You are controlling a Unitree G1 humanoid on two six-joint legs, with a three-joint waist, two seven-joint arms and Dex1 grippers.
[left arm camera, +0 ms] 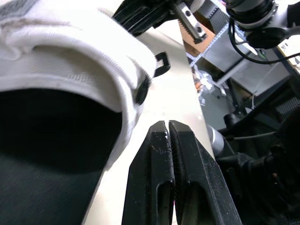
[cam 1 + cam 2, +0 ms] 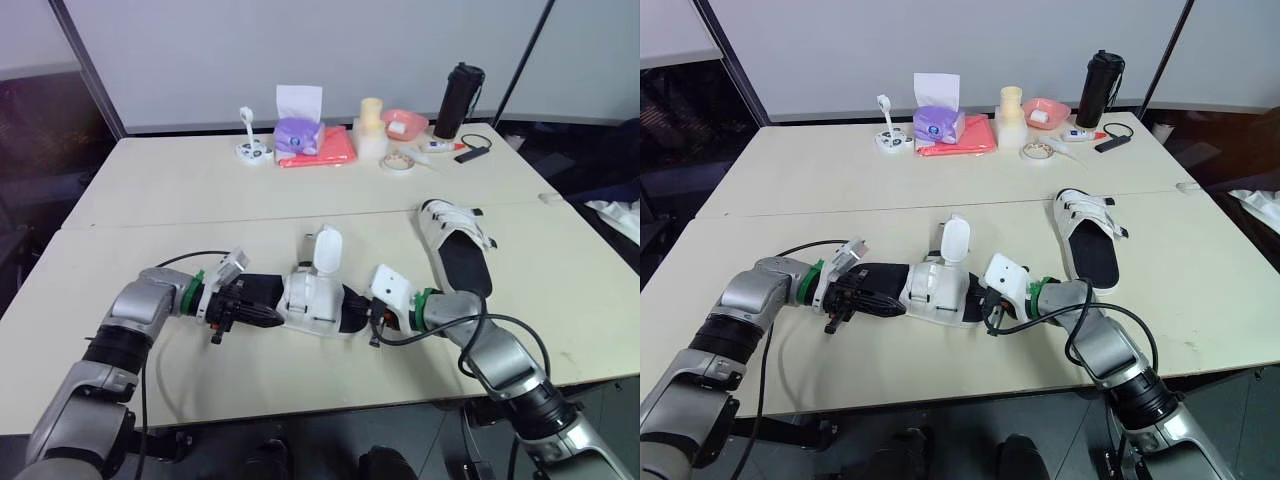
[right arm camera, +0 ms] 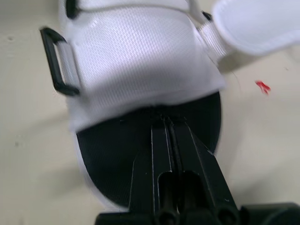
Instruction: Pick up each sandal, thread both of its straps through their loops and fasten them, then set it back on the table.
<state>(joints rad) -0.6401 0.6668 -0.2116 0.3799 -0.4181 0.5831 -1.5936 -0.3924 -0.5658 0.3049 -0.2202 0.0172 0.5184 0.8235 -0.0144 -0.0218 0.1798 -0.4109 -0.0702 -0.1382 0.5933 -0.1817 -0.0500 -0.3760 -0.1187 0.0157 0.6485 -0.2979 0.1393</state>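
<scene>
White mesh sandal (image 2: 310, 298), black footbed (image 3: 117, 154), strap (image 2: 327, 250) upright, left gripper (image 1: 168, 125), right gripper (image 3: 166, 119) both pinched closed, seemingly empty.

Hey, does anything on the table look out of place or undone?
Yes: the near sandal has one white strap sticking up, unfastened. The other sandal, farther right, lies flat with its straps lying across it.
</scene>
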